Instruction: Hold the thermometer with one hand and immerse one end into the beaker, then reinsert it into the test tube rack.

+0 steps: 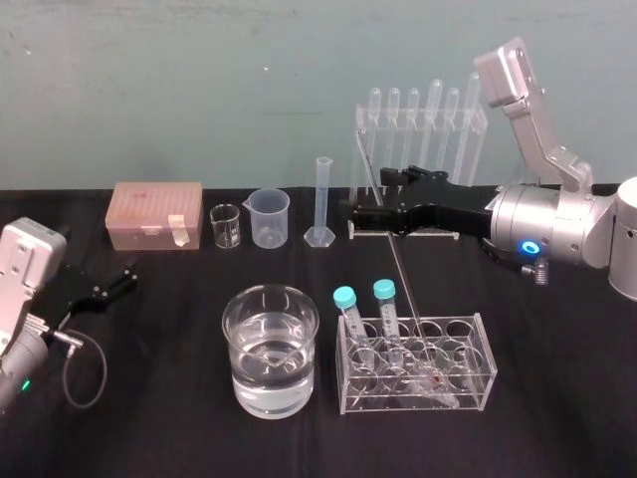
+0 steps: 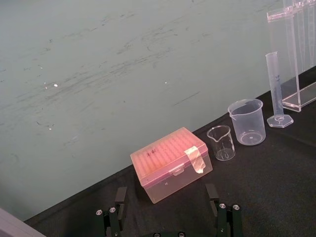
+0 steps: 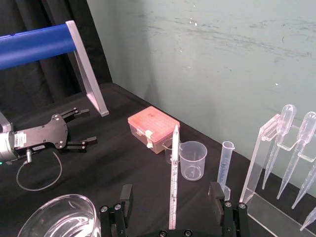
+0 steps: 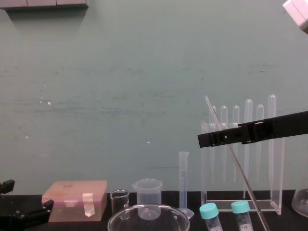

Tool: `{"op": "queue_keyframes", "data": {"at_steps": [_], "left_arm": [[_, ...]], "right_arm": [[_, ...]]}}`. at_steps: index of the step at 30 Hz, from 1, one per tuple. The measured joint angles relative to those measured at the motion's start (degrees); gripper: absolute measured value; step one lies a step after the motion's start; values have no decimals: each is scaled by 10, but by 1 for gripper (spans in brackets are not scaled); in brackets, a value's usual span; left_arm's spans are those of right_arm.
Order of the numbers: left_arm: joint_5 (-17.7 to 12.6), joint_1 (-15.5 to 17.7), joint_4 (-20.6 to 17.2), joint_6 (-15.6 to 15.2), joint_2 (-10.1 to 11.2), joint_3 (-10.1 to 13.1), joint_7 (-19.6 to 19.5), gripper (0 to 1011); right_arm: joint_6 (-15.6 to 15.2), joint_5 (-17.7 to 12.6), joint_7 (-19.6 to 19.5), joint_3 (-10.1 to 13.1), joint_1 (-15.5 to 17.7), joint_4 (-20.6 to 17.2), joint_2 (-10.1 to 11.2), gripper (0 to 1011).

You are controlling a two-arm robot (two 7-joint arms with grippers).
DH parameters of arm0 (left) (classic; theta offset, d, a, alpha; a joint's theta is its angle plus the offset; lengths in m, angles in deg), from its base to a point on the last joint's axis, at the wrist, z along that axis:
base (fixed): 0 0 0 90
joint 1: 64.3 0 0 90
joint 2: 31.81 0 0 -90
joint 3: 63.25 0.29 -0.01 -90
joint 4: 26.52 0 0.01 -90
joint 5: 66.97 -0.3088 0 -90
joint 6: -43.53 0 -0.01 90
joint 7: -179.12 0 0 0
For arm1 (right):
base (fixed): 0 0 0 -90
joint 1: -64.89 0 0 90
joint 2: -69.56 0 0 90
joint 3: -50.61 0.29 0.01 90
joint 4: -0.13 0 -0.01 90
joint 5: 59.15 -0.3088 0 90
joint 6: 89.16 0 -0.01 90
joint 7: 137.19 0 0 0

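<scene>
Right gripper [image 3: 170, 193] fingers stand wide apart, straddling the thermometer [image 3: 174, 163] without contact. Arm reaches in level from the right. Thermometer leans in the test tube rack [image 1: 418, 363] below; beaker [image 1: 270, 349] sits below-left. Pipette stand [image 1: 426, 116] stands behind. Left gripper [image 1: 111, 284] is parked, fingers apart, far left.

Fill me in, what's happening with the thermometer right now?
The right gripper sits open around the upper part of the thermometer, one finger on each side, not yet closed on it. The thermometer leans with its lower end in the rack, next to two blue-capped tubes. The water-filled beaker stands to the rack's left, untouched. The left gripper is held open above the table at the far left.
</scene>
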Motion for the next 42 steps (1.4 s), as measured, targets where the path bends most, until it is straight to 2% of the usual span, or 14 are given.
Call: {"op": "queue_keyframes", "data": {"at_steps": [9,13,17,20,22,23,26,27,32,33,34,36,37,42], "left_arm": [[0,0,0,0,0,0,0,1008],[0,0,0,0,0,0,0,1008],[0,0,0,0,0,0,0,1008],[0,0,0,0,0,0,0,1008],[0,0,0,0,0,0,0,1008],[0,0,0,0,0,0,0,1008],[0,0,0,0,0,0,0,1008],[0,0,0,0,0,0,0,1008],[0,0,0,0,0,0,0,1008],[0,0,0,0,0,0,0,1008],[0,0,0,0,0,0,0,1008],[0,0,0,0,0,0,0,1008],[0,0,0,0,0,0,0,1008],[0,0,0,0,0,0,0,1008]], "right_arm": [[0,0,-1,1,1,0,0,1003],[0,0,-1,1,1,-1,0,937],[0,-1,-1,1,1,-1,1,812],[0,-1,-1,1,1,-1,1,760],[1,-1,-1,1,1,-1,1,682],[1,-1,-1,1,1,-1,1,682],[1,-1,-2,2,1,-1,1,536],[1,-1,-2,2,1,-1,1,536],[1,-1,-2,2,1,-1,1,361],[1,-1,-2,2,1,-1,1,361],[1,-1,-2,2,1,-1,1,292],[1,-1,-2,2,1,-1,1,254],[1,-1,-2,2,1,-1,1,191],[1,-1,-2,2,1,-1,1,64]]}}
